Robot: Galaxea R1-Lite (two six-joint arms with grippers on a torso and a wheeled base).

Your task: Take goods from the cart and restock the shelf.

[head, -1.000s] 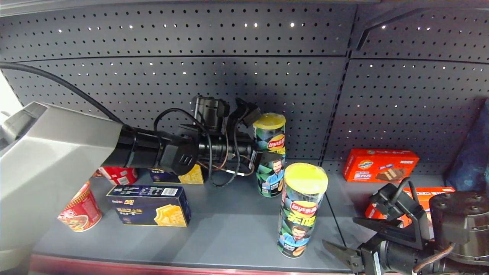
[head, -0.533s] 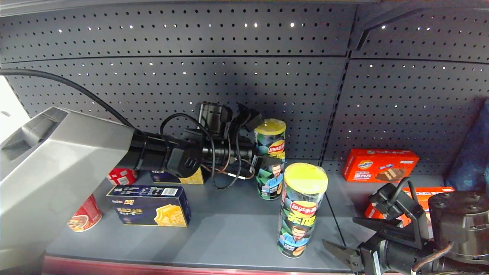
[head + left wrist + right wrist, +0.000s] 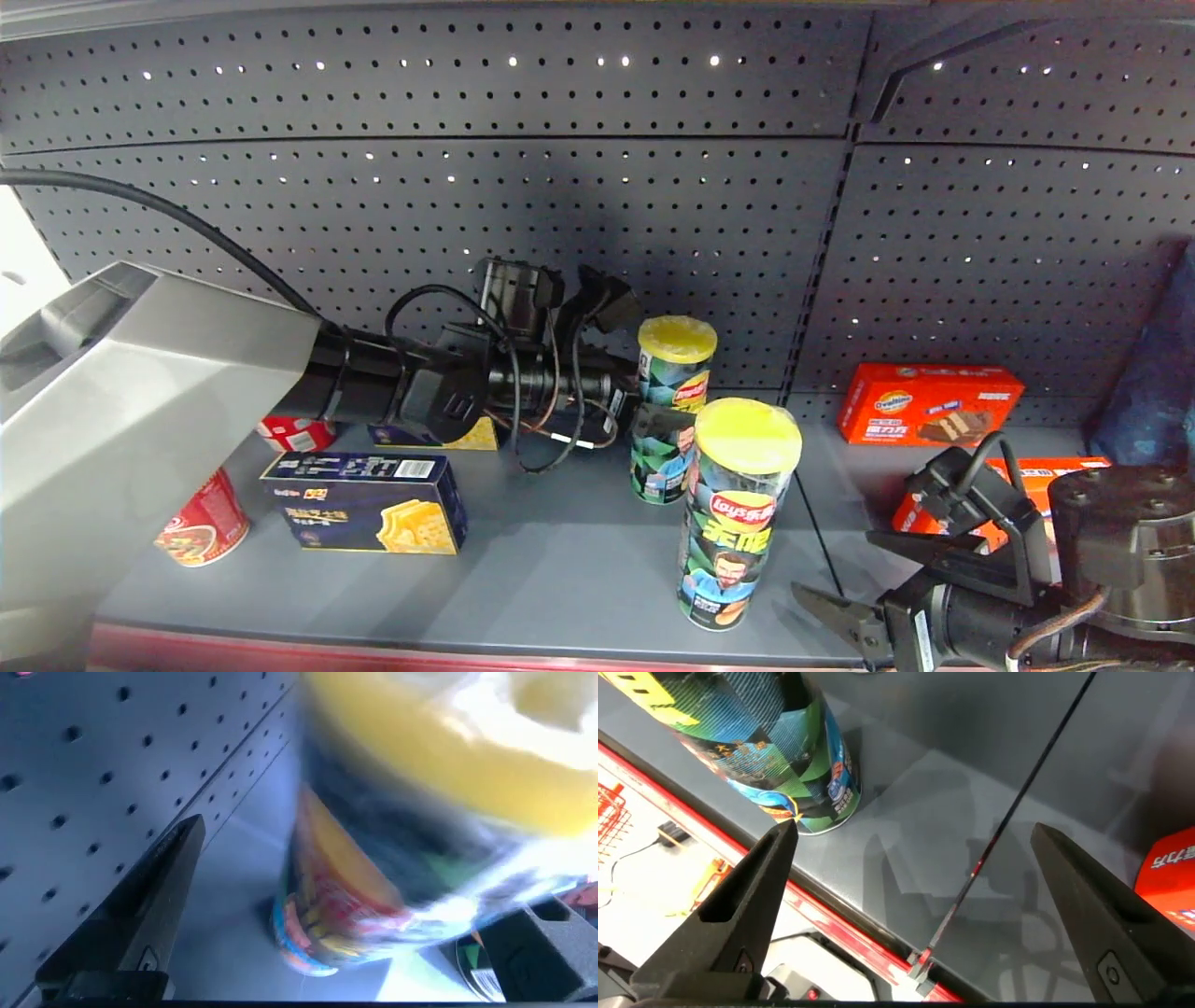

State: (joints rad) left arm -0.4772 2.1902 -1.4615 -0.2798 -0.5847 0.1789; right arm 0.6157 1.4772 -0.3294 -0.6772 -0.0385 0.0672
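Note:
A chips can [image 3: 674, 411] with a yellow lid stands at the back of the grey shelf [image 3: 560, 560], just in front of the pegboard. My left gripper [image 3: 658, 422] reaches in from the left at mid-height of this can, one finger on each side. In the left wrist view the can [image 3: 402, 859] is smeared, and a gap shows between it and one finger [image 3: 140, 924], so the gripper is open. A second, identical can [image 3: 738, 509] stands upright nearer the shelf's front edge. My right gripper [image 3: 845, 621] hangs open beside its base [image 3: 799, 784], holding nothing.
Dark blue cracker boxes [image 3: 369, 499] and red noodle cups [image 3: 201, 523] sit on the shelf's left part. Orange boxes [image 3: 929, 401] lie on the right section, past the upright divider. A red strip [image 3: 822, 910] runs along the shelf's front edge. Bare shelf lies between the boxes and cans.
My left arm has lowered the back chips can and shifted it slightly right, down to the shelf. The right arm and the front can have stayed where they were.

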